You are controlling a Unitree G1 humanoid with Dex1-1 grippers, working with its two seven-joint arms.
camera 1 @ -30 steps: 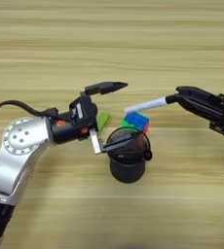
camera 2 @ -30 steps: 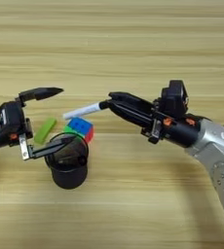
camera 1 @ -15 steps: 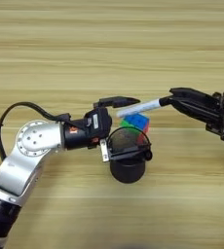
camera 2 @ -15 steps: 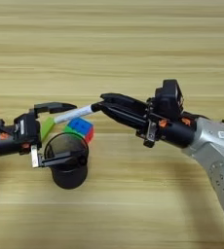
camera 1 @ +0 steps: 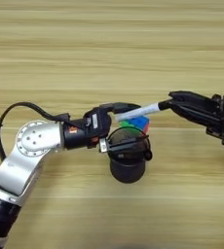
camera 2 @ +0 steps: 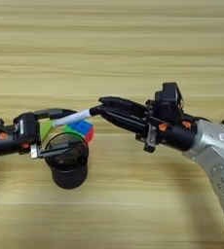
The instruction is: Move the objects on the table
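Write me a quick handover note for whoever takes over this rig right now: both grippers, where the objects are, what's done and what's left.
Right gripper: shut on the marker's black cap end, holding the marker above the table, white barrel pointing toward the left arm.
Left gripper: open, upper finger at the marker's free end, lower finger across the rim of the mesh cup.
Mesh cup stands upright. Puzzle cube and green bar lie just behind it, partly hidden.
Done: marker lifted off the table.
Left: marker not yet set down or handed over; cup, cube and bar look untouched.
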